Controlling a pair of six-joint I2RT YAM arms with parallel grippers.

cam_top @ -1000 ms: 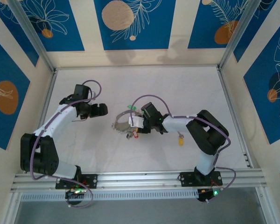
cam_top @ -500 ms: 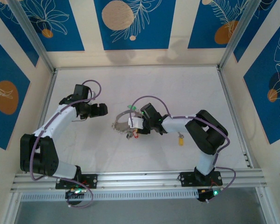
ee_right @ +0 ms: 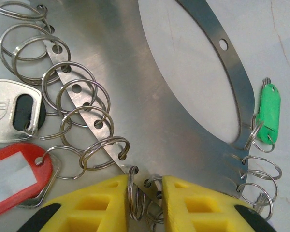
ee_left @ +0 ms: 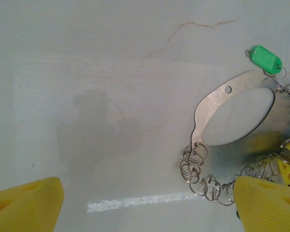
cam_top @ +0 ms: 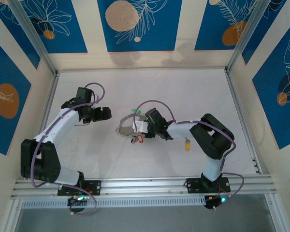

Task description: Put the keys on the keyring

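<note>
Pale tabletop (cam_top: 183, 92), right gripper (ee_right: 146, 183) astride keyring (ee_right: 135, 101)

White-and-black left arm (cam_top: 58, 124) bent, reached forward; yellow-fingered left gripper (ee_left: 145, 203) spread wide. White-and-black right arm (cam_top: 183, 127) folded leftward; yellow-fingered right gripper (ee_right: 146, 195) narrowed, fingers nearly together.

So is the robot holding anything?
The right gripper straddles a small silver wire ring at the edge of the flat grey metal crescent; whether it grips yet cannot be told. The left gripper is open, empty.
</note>
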